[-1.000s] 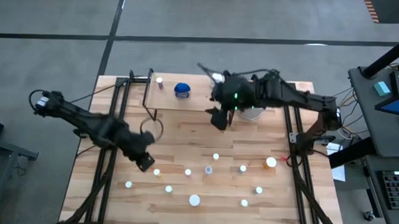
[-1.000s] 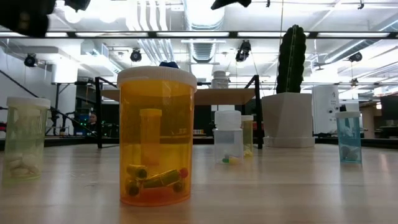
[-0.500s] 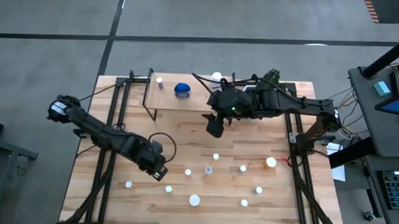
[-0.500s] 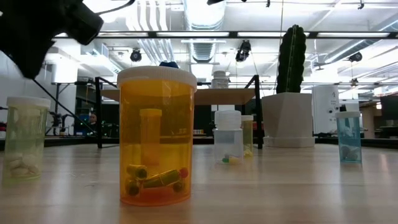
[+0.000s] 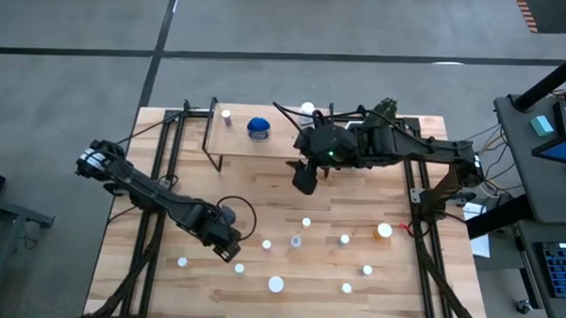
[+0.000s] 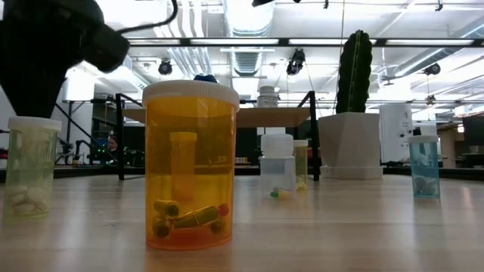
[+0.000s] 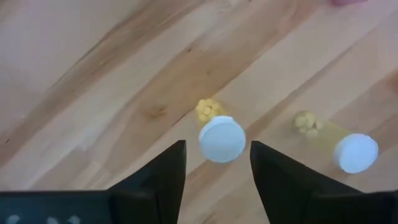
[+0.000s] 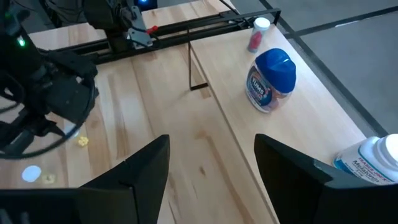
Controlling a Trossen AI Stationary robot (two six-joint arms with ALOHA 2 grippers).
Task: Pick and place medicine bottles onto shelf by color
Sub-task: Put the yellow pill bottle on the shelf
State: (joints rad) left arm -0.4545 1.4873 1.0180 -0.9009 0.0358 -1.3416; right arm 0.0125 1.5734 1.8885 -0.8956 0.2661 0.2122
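Left gripper (image 7: 217, 167) is part open over the slatted wooden tabletop (image 5: 263, 187), nothing held; a small clear bottle with a white round cap (image 7: 222, 139) sits right between its fingertips, yellow pills seen under the cap. A second white-capped bottle (image 7: 355, 152) stands just beside, outside one finger.

Right gripper (image 8: 211, 163) is also part open and empty, held above the table just in front of the low light-wood shelf on black legs (image 8: 280, 124).

Progress: early. Beyond the right gripper, three bottles are seen on the shelf: a blue round-bodied bottle (image 8: 269, 79), a small white-capped one with a reddish body (image 8: 257, 33), and a white labelled one (image 8: 373, 160) near the edge. About ten bottles are left scattered on the tabletop, including the orange pill bottle (image 6: 190, 165) nearest the low camera. Whether colour grouping is right so far cannot be judged
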